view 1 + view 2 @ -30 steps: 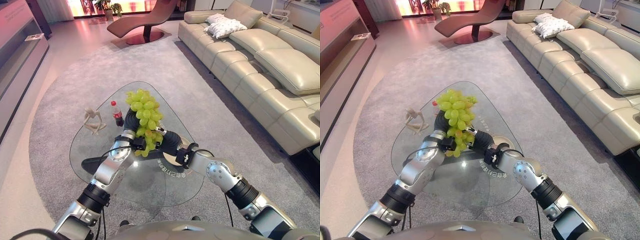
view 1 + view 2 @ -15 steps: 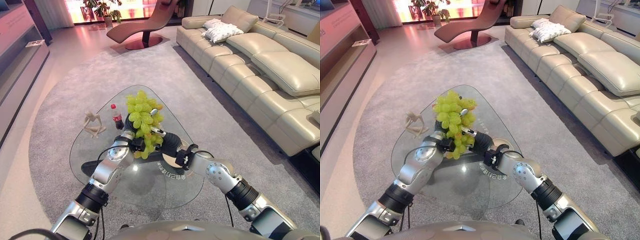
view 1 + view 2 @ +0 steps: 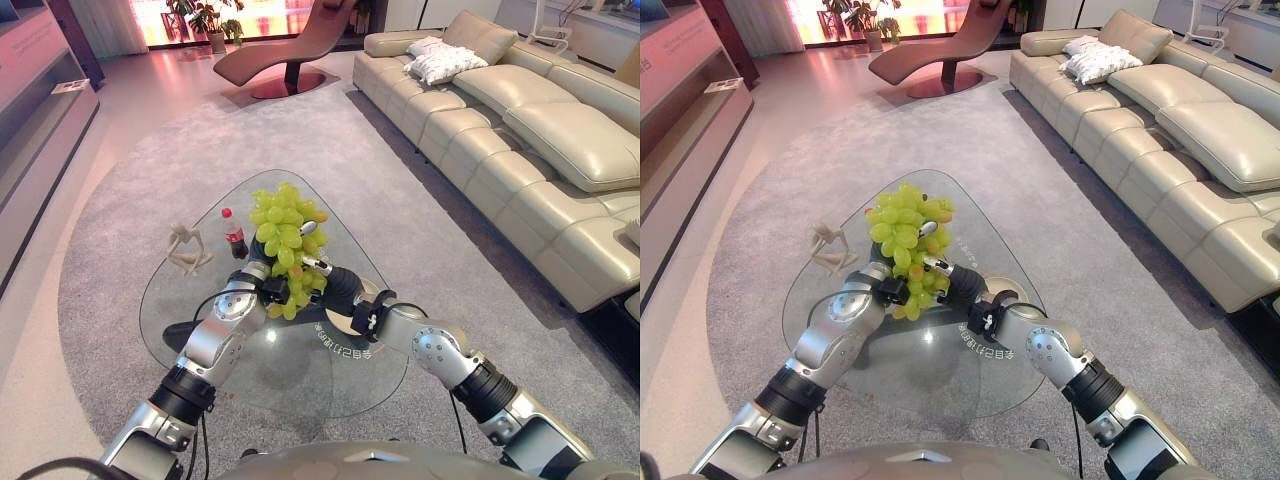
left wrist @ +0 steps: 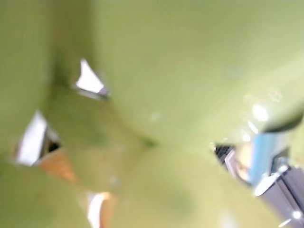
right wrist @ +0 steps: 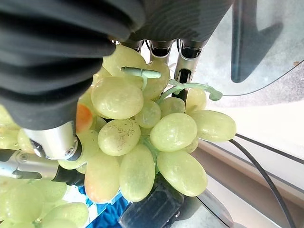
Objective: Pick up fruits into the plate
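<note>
A bunch of green grapes [image 3: 285,240] stands upright, long axis vertical, above the glass tabletop [image 3: 300,370], held between both hands. The right hand [image 3: 318,272] curls its fingers round the bunch; the left hand [image 3: 262,290] presses beside it, its fingers hidden behind fruit. A plate [image 3: 352,316] sits below, largely covered by the right arm.

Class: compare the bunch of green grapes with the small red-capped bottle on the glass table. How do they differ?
The grapes are green and clustered; the bottle is dark, slim, red-capped. The grapes are held between the left hand and right hand; the bottle stands upright, untouched. The grapes look bulkier than the bottle. Both are over the glass table.
</note>
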You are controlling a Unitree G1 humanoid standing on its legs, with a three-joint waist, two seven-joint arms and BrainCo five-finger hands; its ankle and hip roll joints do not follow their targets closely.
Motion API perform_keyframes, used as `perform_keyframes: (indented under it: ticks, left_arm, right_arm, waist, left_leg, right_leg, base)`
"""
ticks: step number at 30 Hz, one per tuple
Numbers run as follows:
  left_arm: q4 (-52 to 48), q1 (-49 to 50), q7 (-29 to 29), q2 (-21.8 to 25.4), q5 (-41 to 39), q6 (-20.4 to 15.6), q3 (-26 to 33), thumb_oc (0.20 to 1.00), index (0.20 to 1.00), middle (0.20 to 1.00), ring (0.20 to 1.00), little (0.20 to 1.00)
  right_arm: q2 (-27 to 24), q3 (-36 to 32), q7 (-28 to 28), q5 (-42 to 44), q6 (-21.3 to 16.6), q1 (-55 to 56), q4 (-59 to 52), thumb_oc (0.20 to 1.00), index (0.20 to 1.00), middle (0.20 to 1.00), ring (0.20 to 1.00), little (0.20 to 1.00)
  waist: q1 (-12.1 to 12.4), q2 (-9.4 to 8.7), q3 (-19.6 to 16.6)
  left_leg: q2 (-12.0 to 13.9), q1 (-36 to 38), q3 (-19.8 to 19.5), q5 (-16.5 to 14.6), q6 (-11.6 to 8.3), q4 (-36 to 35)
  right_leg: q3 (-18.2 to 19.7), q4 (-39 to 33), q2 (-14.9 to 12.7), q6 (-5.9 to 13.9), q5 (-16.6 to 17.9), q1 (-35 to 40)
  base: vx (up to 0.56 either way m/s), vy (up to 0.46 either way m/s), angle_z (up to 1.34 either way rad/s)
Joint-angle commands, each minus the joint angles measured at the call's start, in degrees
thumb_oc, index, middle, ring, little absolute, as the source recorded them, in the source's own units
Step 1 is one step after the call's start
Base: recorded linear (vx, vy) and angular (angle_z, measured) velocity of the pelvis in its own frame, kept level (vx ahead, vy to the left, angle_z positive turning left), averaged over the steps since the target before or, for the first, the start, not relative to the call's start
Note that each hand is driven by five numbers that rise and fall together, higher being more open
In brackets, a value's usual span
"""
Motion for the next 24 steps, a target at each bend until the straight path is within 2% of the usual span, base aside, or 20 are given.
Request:
perform_keyframes:
  ticks: [1, 11, 13, 24]
  left_arm:
    - [-0.08, -7.14, -7.35, -2.85, -0.46, 1.35, -7.38, 1.000, 1.000, 1.000, 1.000, 1.000]
    - [0.78, -3.06, -13.63, 0.91, -1.26, 3.80, -2.21, 1.000, 1.000, 1.000, 1.000, 1.000]
    - [1.23, -1.76, -17.12, 2.53, 1.04, 4.43, -1.05, 1.000, 1.000, 1.000, 1.000, 1.000]
    - [2.32, 0.47, -20.63, 7.97, 4.46, 4.09, 3.90, 1.000, 1.000, 1.000, 1.000, 1.000]
  right_arm:
    - [11.89, 2.55, 6.65, 1.95, -3.67, -7.21, -11.45, 0.200, 0.200, 0.200, 0.200, 0.200]
    - [7.90, -4.03, 7.63, 2.61, -7.64, -5.38, -13.73, 0.200, 0.200, 0.200, 0.200, 0.200]
    - [6.39, -7.01, 7.74, 2.93, -8.53, -5.23, -13.84, 0.200, 0.200, 0.200, 0.200, 0.200]
    - [3.05, -13.19, 8.33, 3.39, -9.28, -4.10, -15.06, 0.200, 0.200, 0.200, 0.200, 0.200]
  waist:
    - [-0.50, -0.33, 2.49]
    - [-0.46, 0.60, 2.53]
    - [-0.44, 0.99, 2.52]
    - [-0.48, 1.88, 2.63]
  left_leg:
    - [0.38, -0.69, -2.07, -2.70, 1.61, 1.41]
    - [0.40, -1.11, -2.21, -2.61, 1.45, 1.60]
    - [0.37, -1.18, -2.26, -2.68, 1.44, 1.70]
    - [0.22, -1.66, -2.42, -2.84, 1.40, 2.03]
  right_leg:
    - [-0.37, 3.08, -1.74, -0.23, -2.85, 1.83]
    - [-0.41, 3.28, -1.92, -0.30, -2.93, 1.49]
    - [-0.52, 3.35, -2.02, -0.29, -2.99, 1.46]
    - [-0.44, 3.54, -2.18, -0.40, -3.25, 1.15]
  base:
    - [0.00, 0.000, 0.00]
    - [0.00, 0.003, 0.00]
    - [0.01, 0.016, 0.02]
    - [0.00, 0.011, 0.02]
